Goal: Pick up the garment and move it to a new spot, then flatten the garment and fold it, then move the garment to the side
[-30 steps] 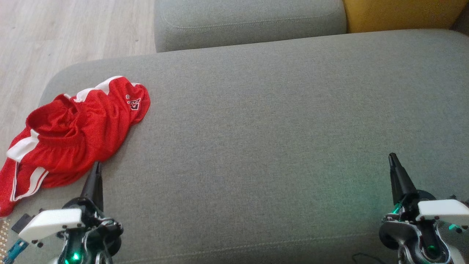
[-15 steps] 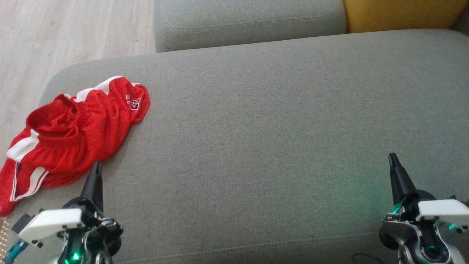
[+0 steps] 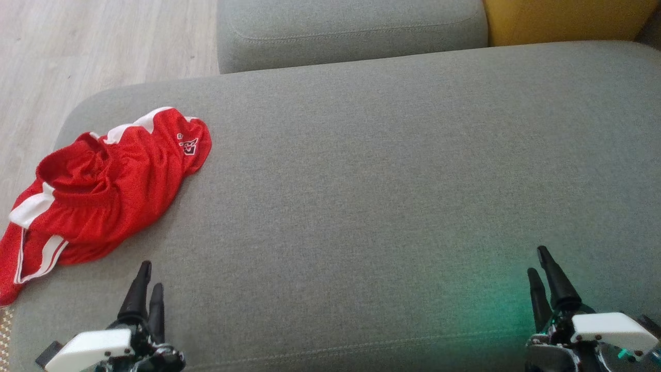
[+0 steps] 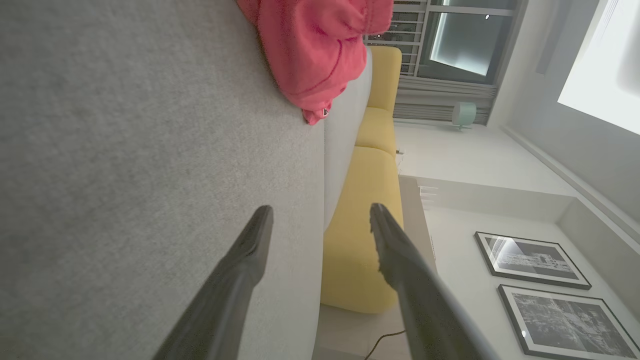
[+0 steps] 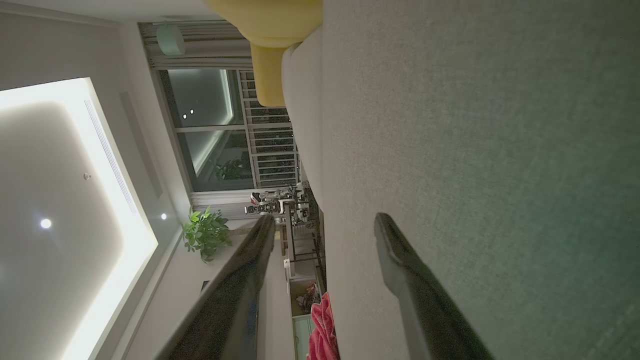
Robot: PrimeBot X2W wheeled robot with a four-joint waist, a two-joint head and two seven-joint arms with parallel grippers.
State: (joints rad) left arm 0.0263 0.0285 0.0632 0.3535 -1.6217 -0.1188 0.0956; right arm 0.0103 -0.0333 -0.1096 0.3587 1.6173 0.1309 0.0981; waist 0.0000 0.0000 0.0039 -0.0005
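Garment red, white-striped, crumpled on sofa; left tool, right tool spread, empty.

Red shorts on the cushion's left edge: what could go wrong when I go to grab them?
The red shorts hang partly over the grey cushion's left edge, so a nudge from the open left gripper might slide them to the floor. They lie bunched, so a pinch may catch several layers.

You're looking at one grey sofa cushion as the carrying surface. The red garment lies crumpled at its left end, with the white-striped part hanging over the left edge. A seam runs along the near edge.
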